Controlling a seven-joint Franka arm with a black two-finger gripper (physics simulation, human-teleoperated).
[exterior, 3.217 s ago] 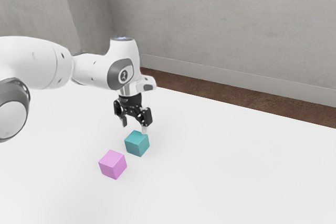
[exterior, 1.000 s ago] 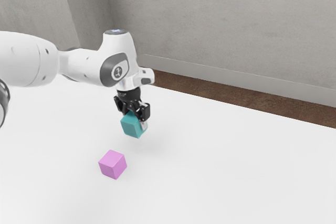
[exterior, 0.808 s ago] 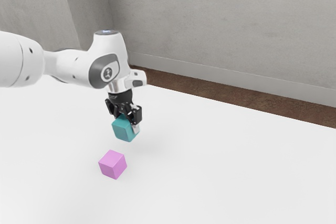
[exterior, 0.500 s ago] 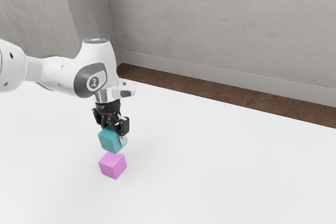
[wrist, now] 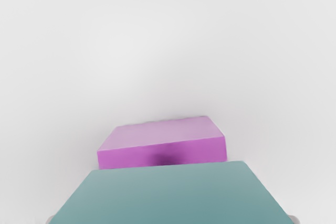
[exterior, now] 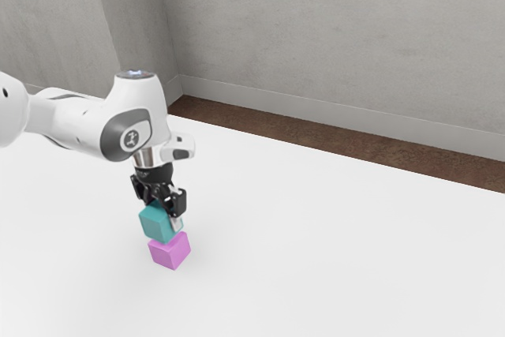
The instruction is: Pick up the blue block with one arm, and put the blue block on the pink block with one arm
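Blue block (exterior: 156,225) is pinched in my gripper (exterior: 162,207), clamped on two opposite side faces. It's hanging right over the pink block (exterior: 170,251), a touch toward its 11 o'clock in the exterior view. Can't tell if they touch yet. I'd guess it's a light, rigid cube with smooth sides, so probably slippy. Gripping the flat sides near the top seems right.
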